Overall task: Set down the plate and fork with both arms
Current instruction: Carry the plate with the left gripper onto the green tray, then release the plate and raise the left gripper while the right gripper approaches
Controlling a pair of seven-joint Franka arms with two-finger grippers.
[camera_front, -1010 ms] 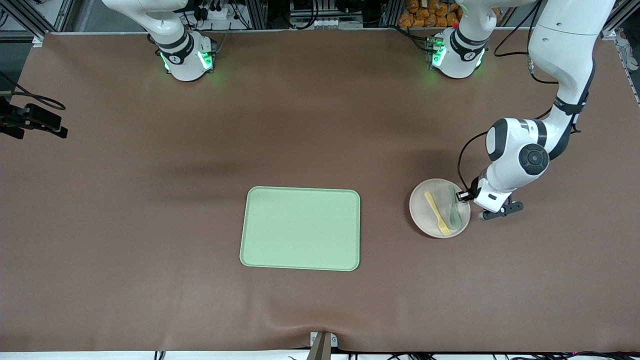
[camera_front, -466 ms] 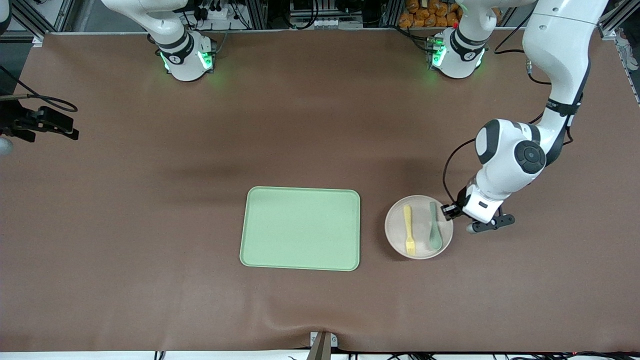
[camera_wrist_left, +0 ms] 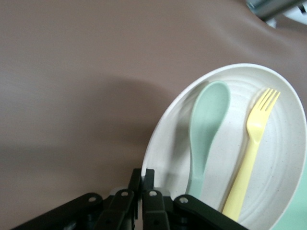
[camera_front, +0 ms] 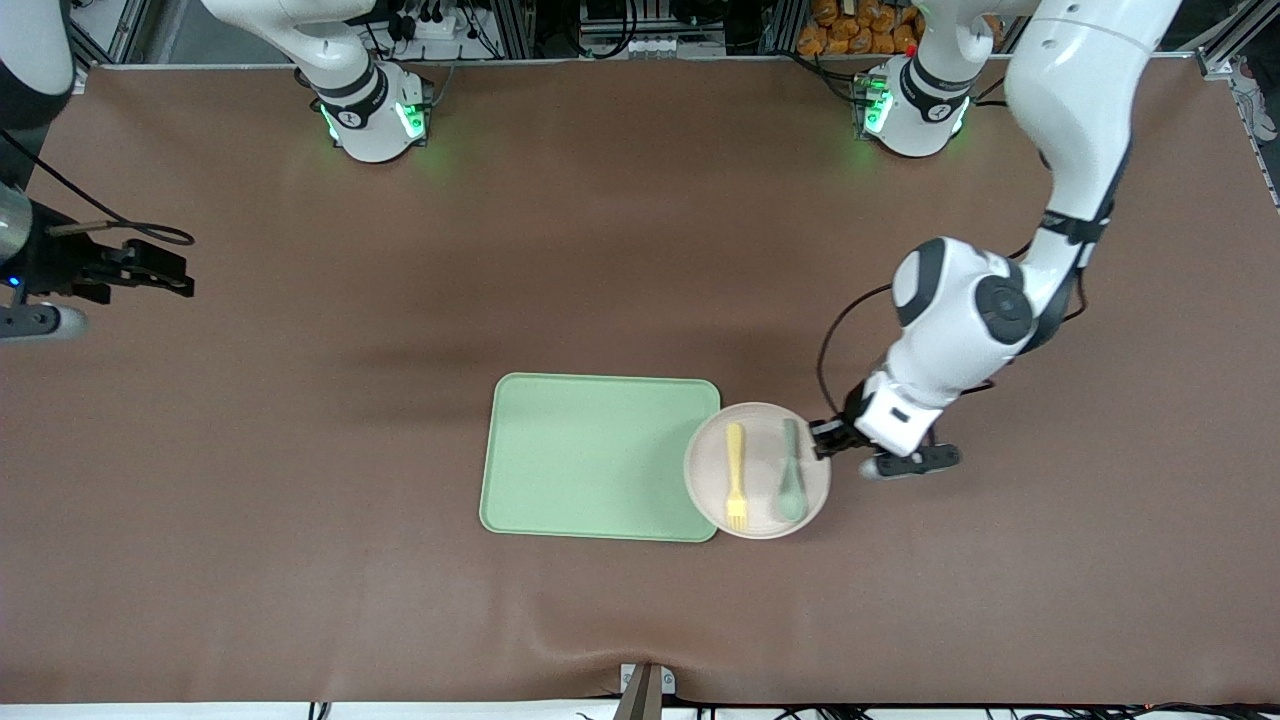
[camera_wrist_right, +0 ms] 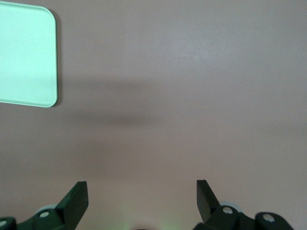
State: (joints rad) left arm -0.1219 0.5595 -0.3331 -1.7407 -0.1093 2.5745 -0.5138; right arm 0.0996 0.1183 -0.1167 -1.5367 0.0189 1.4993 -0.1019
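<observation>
The off-white plate carries the pale yellow fork and a grey-green spoon side by side. My left gripper is shut on the plate's rim, at the side toward the left arm's end. The plate's other edge overlaps the edge of the light green tray. In the left wrist view the gripper pinches the rim of the plate, with the fork and spoon on it. My right gripper is open and empty over the table at the right arm's end; it also shows in the right wrist view.
The brown table mat lies all around the tray. A corner of the tray shows in the right wrist view. A small metal bracket sits at the table's edge nearest the front camera.
My left gripper has carried the plate with fork and spoon toward the tray, until its edge overlaps the tray. My right gripper has come farther into view over the table.
</observation>
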